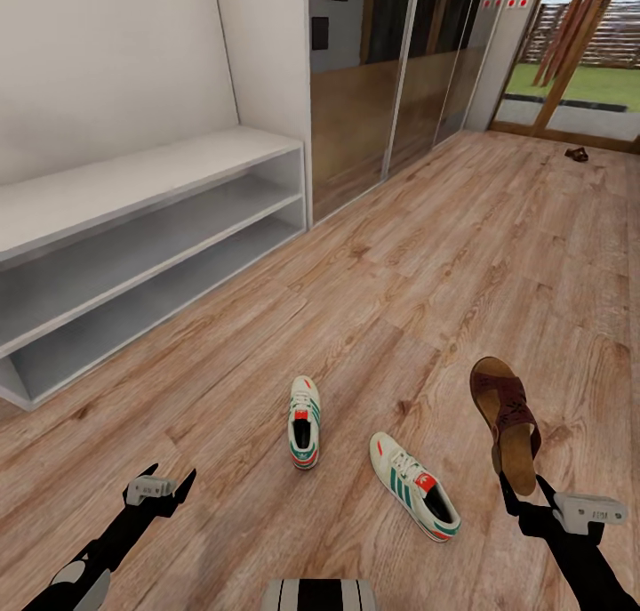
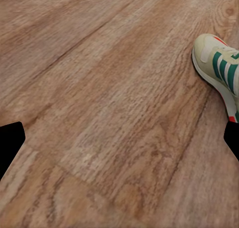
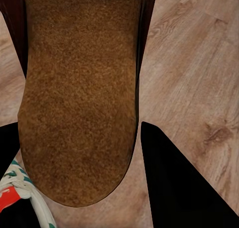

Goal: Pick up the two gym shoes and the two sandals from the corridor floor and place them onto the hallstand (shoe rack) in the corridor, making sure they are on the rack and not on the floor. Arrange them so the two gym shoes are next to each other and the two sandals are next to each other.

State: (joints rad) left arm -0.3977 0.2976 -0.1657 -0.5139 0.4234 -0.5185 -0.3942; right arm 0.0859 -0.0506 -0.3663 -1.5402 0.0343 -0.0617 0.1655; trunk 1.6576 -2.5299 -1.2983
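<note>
At about ten o'clock in the head view stood the shoe rack (image 1: 151,171), pale and low against the wall, its top and both shelves bare. At seven o'clock the left gripper (image 1: 162,486) hung low over the wood floor (image 1: 373,273) with its fingers spread and nothing between them, the arm reaching forward from the lower corner. Near six o'clock the two sneakers (image 1: 304,422) lay on the planks, a little apart and at different angles; they looked light and fairly stiff-soled, probably best pinched across the padded heel collar or the side wall rather than the laces. At four o'clock the right gripper (image 1: 524,489) was clamped on the heel end of a brown sandal (image 1: 508,420), which stood up off the floor with its toe highest; the arm rose from the lower right corner. The sandal seemed light and rigid, though so small a bite might let it swing. A second sandal (image 1: 576,155) lay far off at two o'clock, by the doorway.
</note>
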